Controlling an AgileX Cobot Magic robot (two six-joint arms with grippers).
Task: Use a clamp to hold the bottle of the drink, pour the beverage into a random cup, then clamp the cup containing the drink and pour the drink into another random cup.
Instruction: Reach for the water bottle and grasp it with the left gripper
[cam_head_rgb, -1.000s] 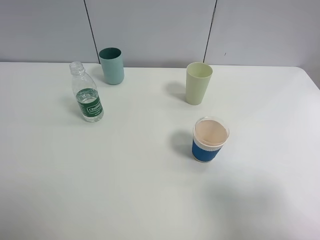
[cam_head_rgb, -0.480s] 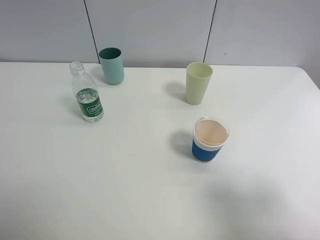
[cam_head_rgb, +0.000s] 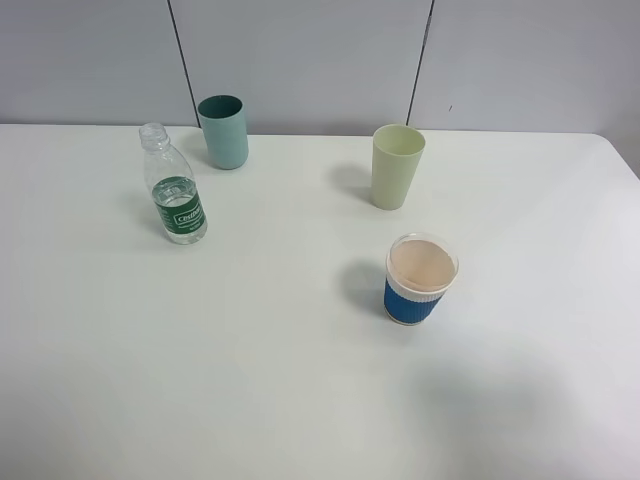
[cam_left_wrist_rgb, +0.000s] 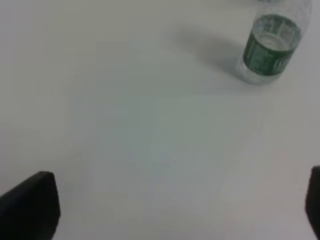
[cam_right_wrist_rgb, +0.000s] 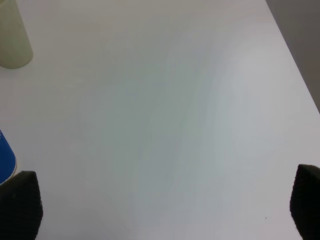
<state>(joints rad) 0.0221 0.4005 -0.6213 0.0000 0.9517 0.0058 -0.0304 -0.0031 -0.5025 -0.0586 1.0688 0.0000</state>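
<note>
A clear uncapped bottle (cam_head_rgb: 176, 195) with a green label stands upright on the left of the white table (cam_head_rgb: 250, 350). It also shows in the left wrist view (cam_left_wrist_rgb: 270, 47). A teal cup (cam_head_rgb: 224, 131) stands behind it. A pale green cup (cam_head_rgb: 397, 166) stands at the back right and shows in the right wrist view (cam_right_wrist_rgb: 12, 37). A paper cup with a blue sleeve (cam_head_rgb: 420, 280) stands in front of it; its edge shows in the right wrist view (cam_right_wrist_rgb: 5, 157). My left gripper (cam_left_wrist_rgb: 172, 205) and right gripper (cam_right_wrist_rgb: 162, 202) are open and empty. Neither shows in the exterior view.
The table's right edge (cam_right_wrist_rgb: 295, 60) runs close to the right gripper's side. A grey panelled wall (cam_head_rgb: 300, 60) stands behind the table. Bare white tabletop lies between the bottle and the cups.
</note>
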